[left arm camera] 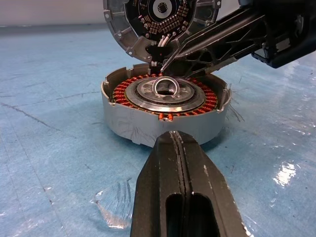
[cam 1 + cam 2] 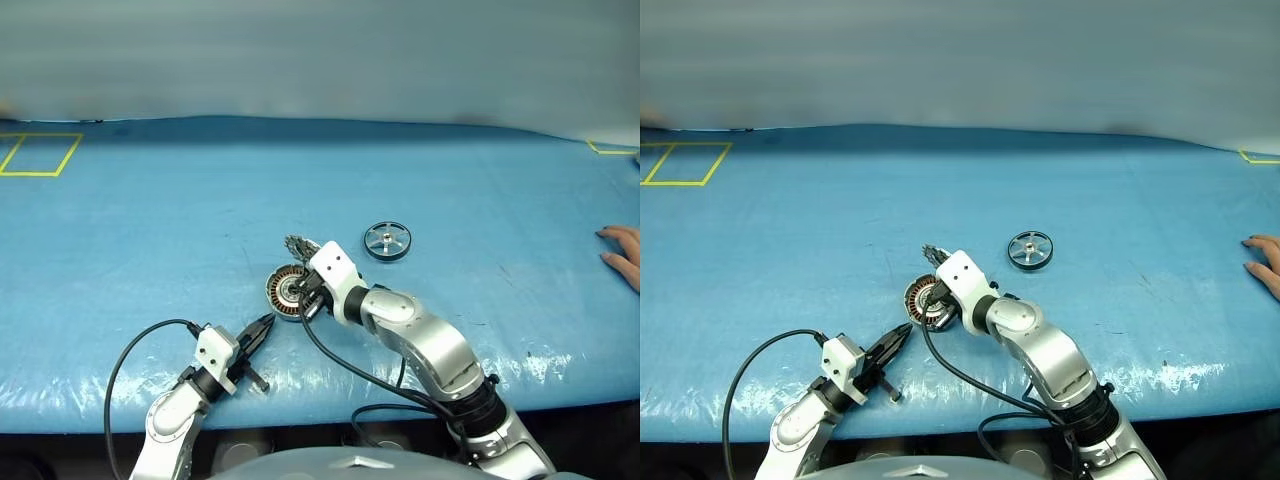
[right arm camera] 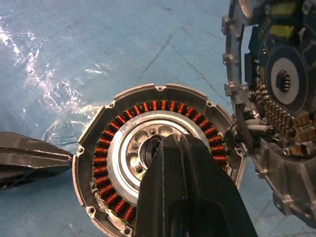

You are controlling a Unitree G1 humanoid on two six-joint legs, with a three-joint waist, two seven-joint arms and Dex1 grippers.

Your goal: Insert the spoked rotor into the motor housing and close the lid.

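Right gripper and upright lid crowd the motor housing

One motor housing, one lid hinged up behind it, one spoked rotor, and two yellow tape outlines on the surface: far left, far right.

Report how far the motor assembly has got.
Done: nothing yet. The lid stands open off the motor housing, whose copper windings lie bare.
In hand: the right gripper, shut, points into the housing's centre; the left gripper, shut, sits beside it.
Left: the spoked rotor still lies apart on the table; insert it, then close the lid.
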